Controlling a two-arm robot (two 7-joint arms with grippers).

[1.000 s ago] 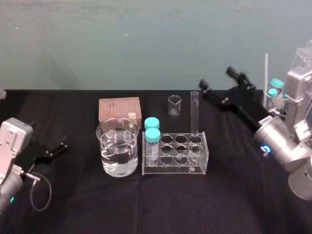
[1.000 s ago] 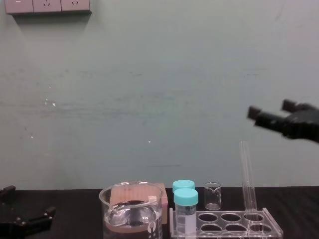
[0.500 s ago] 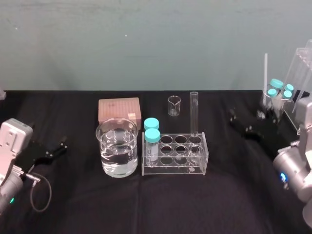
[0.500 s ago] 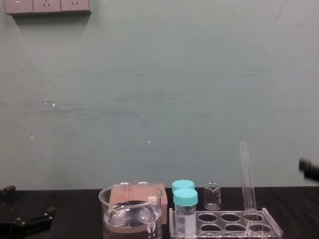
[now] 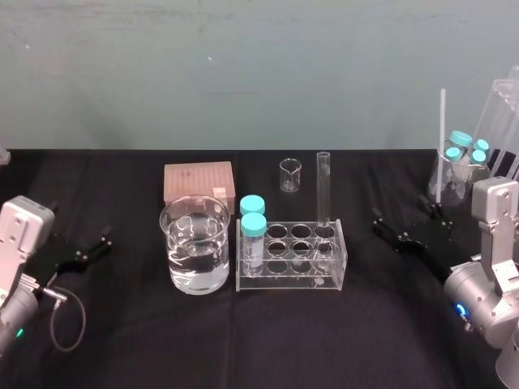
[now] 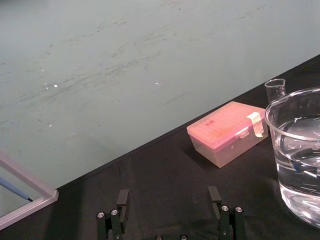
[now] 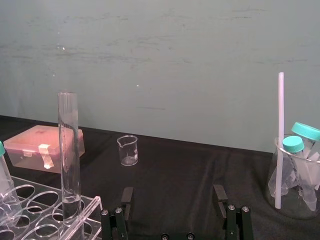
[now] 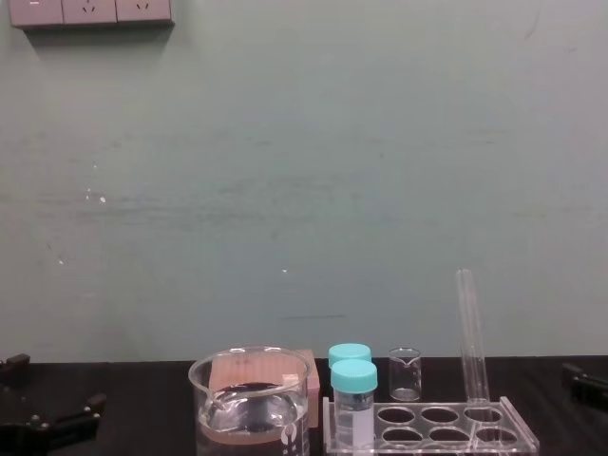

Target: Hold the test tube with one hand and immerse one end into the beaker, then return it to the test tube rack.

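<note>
You see the test tube [image 5: 323, 190] standing straight up in the back right hole of the rack [image 5: 284, 284], just right of the beaker [image 5: 180, 243] w/ water. Your right gripper [image 7: 173, 200] sits low, right of the rack, fingers wide apart, holding nothing. Left gripper [image 6: 168, 200] rests far left, fingers apart too.

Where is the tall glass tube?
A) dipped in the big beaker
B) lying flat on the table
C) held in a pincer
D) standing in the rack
D: the tube stands upright in a hole at the rack's far right corner.
</note>
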